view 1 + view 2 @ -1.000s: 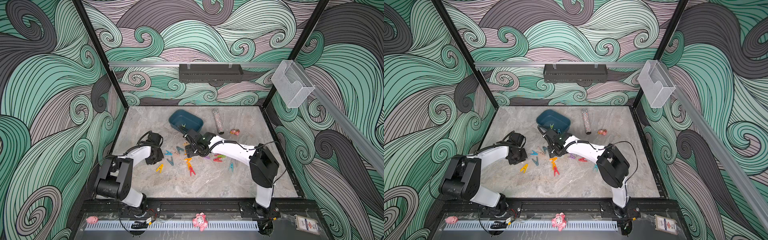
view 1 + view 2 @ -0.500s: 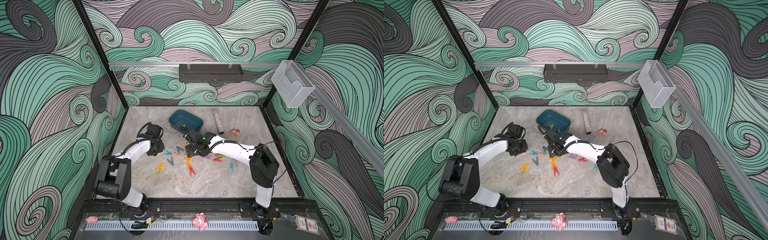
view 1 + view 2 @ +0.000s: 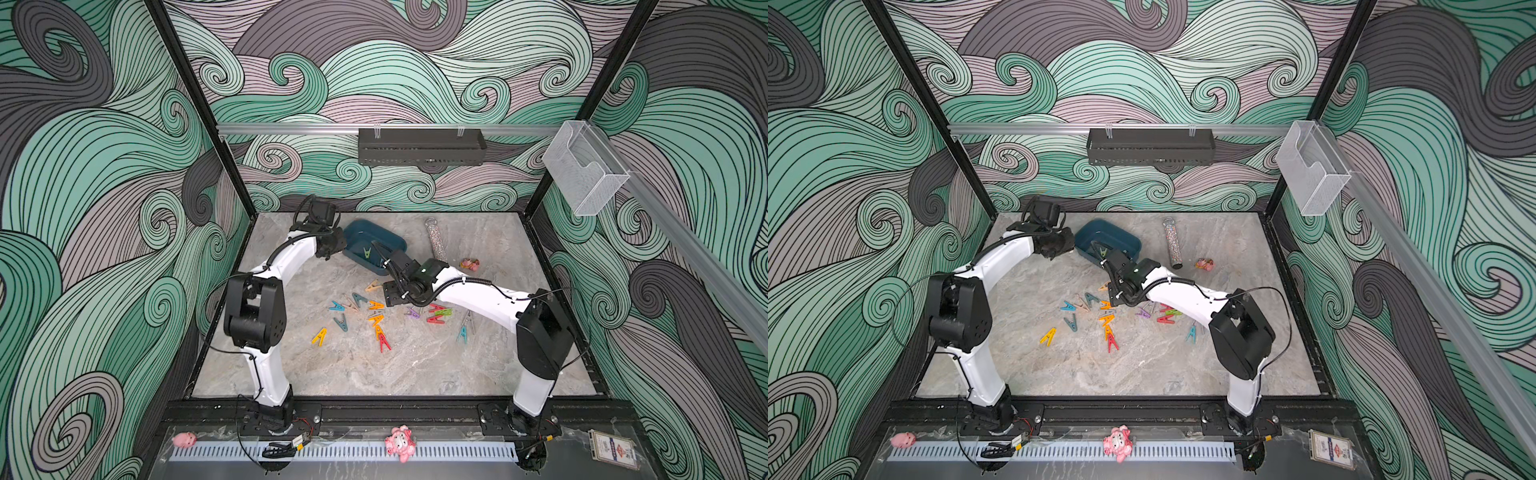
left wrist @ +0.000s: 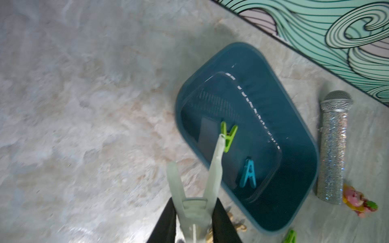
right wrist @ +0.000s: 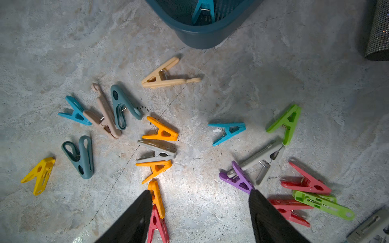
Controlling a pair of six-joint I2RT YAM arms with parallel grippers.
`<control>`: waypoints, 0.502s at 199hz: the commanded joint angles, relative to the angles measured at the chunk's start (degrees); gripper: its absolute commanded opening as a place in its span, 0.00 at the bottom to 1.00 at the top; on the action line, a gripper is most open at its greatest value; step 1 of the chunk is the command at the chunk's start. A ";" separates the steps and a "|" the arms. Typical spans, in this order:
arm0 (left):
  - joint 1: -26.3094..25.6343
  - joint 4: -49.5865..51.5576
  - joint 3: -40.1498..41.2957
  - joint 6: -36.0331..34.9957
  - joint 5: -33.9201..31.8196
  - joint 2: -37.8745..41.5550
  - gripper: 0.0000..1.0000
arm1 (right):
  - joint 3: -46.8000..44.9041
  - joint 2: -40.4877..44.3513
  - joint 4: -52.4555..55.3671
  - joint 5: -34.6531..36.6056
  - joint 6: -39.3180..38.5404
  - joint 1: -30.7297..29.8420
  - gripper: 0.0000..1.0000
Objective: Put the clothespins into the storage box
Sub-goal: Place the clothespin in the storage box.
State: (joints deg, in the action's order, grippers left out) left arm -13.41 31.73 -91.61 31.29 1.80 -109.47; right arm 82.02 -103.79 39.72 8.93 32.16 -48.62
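Now: left gripper [image 4: 194,203] pinches a pale peg [image 4: 214,168] near its hinge. Black fingers [image 4: 166,223] press in from both sides, and the peg's two legs splay out ahead. In a top view the left gripper [image 3: 332,248] sits just beside the left end of the box [image 3: 376,236]. From the left wrist, one leg's tip crosses the box [image 4: 294,151] rim and overlaps a green peg [image 4: 229,136] lying inside; cannot tell if they touch. A blue peg [image 4: 248,174] lies on the box floor too, apart from the green peg.

Box stands on the surface [image 3: 415,365] near the back edge, left of middle, set at an angle to that edge.

Right gripper [image 5: 200,195] hangs over the loose pegs [image 3: 376,318], fingers [image 5: 134,221] spread wide with nothing between them. In a top view the right gripper [image 3: 392,294] is just in front of the box.

Loose pegs are scattered mid-surface: orange, red, yellow, teal, beige, grey, purple, green, blue. A beige peg [image 5: 166,75] lies nearest the box [image 5: 202,35]. A grey peg [image 5: 157,150] lies between two orange ones, touching both. An orange and a red peg lie end to end by one finger; a purple peg [image 5: 236,178] lies by the other.

Glittered microphone [image 3: 435,241] lies near the back edge, just right of the box. Pink toy [image 3: 469,263] is close by its front end.
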 commanded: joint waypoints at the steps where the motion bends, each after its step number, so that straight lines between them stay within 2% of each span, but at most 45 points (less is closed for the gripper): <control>1: -1.39 0.49 -6.67 -1.60 1.59 -4.18 0.27 | -1.45 1.61 0.71 1.27 1.67 0.12 0.74; 37: -1.96 0.93 -12.52 -4.61 0.84 -9.57 0.28 | -2.89 3.12 0.75 2.35 1.80 0.11 0.74; 74: -2.49 1.42 -13.72 -7.71 -0.99 -11.50 0.31 | -3.63 3.64 0.79 2.73 1.94 0.11 0.74; 100: -2.93 2.13 -15.99 -9.11 -1.28 -12.38 0.42 | -3.93 3.74 0.28 2.17 2.20 0.11 0.74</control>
State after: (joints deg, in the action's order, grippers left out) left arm -15.64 32.36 -103.98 25.04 1.78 -120.81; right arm 78.91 -101.62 39.86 10.15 33.08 -48.62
